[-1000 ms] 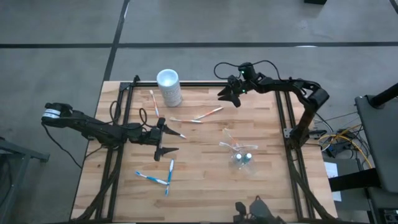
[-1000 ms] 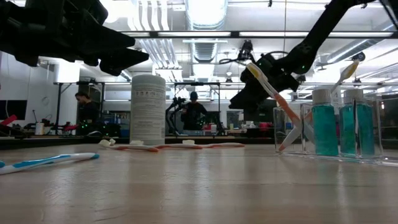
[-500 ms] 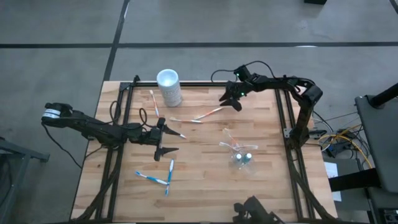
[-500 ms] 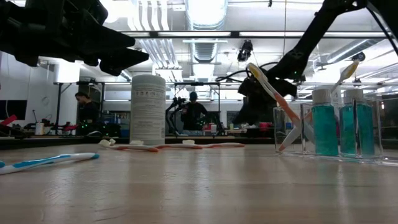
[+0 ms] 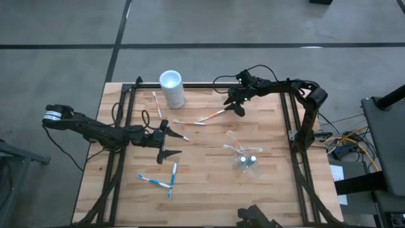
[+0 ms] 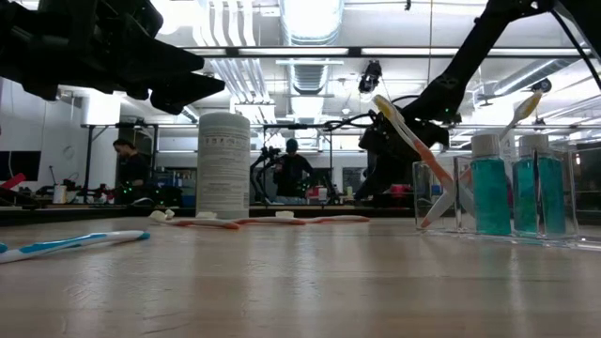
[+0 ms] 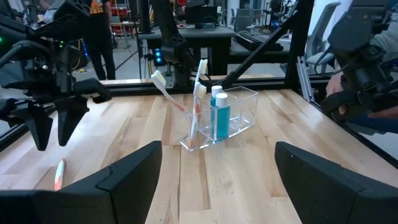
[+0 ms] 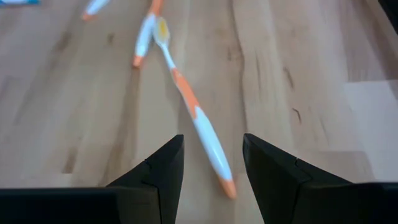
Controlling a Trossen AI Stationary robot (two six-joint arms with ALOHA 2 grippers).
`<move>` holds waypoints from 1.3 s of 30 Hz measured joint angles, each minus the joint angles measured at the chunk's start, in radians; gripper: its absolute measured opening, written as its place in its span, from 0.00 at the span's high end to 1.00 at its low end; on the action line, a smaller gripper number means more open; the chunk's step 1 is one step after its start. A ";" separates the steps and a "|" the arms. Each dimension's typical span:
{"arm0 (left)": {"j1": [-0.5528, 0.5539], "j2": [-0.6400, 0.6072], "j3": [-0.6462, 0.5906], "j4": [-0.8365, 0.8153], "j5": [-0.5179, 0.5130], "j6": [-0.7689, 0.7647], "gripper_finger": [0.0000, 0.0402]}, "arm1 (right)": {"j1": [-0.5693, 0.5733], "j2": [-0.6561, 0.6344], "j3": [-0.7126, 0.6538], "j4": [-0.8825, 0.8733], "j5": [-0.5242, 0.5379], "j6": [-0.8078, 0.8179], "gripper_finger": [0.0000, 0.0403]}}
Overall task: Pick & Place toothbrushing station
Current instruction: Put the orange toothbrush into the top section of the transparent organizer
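The toothbrushing station [image 5: 245,158] is a clear plastic holder standing on the table's right half. It holds upright toothbrushes and teal bottles [image 7: 217,118], and also shows in the low view [image 6: 498,192]. My left gripper [image 5: 171,142] hangs open and level at the table's middle left, pointing toward the station, with nothing between its fingers. My right gripper [image 5: 237,105] stands open at the far right, slanting down over the handle end of an orange-and-white toothbrush [image 8: 199,118] that lies flat on the wood [image 5: 212,115]. One finger is on each side of the brush, and no touch shows.
A tall white cup [image 5: 172,88] stands at the far left. Loose toothbrushes lie flat: orange-and-white ones [image 5: 188,122] [image 5: 156,104] near the cup, blue-and-white ones [image 5: 166,180] near the front left. Black frame rails [image 5: 286,120] run along the table's sides. People stand in the room behind [image 6: 293,169].
My right gripper has come down and a little toward the table's near edge, onto the handle end of the orange-and-white toothbrush. Its wrist has rolled and tipped further downward. The toothbrush and the station have stayed where they were.
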 joint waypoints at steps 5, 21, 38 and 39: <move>0.000 0.000 0.000 0.000 0.000 0.000 0.21 | 0.011 0.000 0.000 -0.032 0.026 0.002 0.60; 0.000 0.000 0.000 0.000 0.000 0.000 0.21 | 0.018 0.018 0.008 -0.087 0.060 0.058 0.63; 0.000 0.000 0.000 0.000 0.000 0.000 0.21 | 0.045 0.170 0.281 -0.479 0.137 0.070 0.66; 0.000 0.000 0.000 0.000 0.000 0.000 0.21 | 0.049 0.187 0.306 -0.513 0.149 0.064 0.66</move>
